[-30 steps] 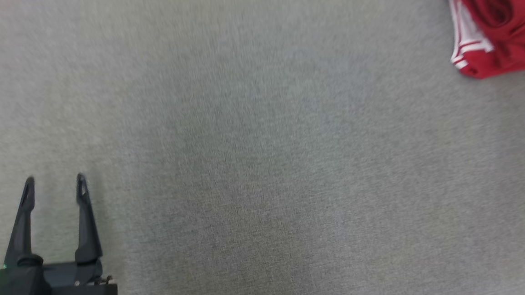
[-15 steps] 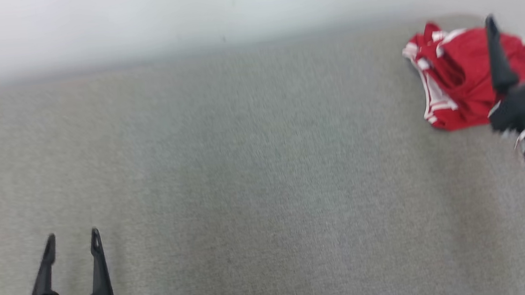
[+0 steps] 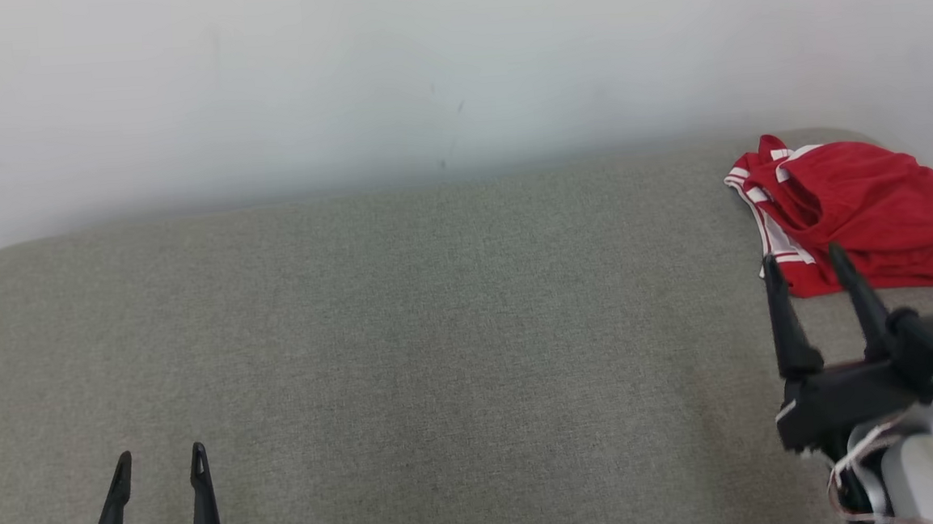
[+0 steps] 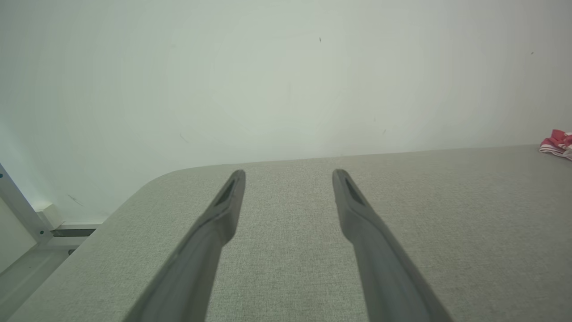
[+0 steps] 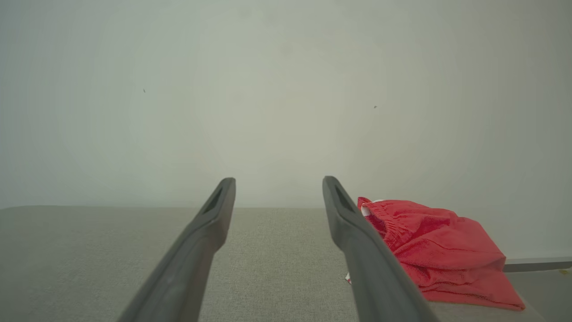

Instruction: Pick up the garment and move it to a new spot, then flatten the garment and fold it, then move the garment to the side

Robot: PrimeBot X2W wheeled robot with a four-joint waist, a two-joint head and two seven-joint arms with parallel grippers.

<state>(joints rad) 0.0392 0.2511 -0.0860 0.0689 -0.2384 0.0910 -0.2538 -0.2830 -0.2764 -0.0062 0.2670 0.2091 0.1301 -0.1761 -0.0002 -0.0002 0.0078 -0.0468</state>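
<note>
1. Standing wide open, the right tool (image 3: 803, 254) held nothing; its two dark fingers pointed towards the near edge of the garment (image 3: 860, 213), tips well above the counter, short of the cloth.
2. In the right wrist view the garment lay just beside the right-hand finger, on the counter (image 5: 272, 268).
3. The left tool (image 3: 160, 451) was likewise fully parted and empty, raised over the counter's near left, well apart from the garment.
4. The garment, red with white stripes, lay crumpled in a loose heap at the far right corner of the grey fabric-covered counter, close to the pale wall (image 3: 422, 70) behind.
</note>
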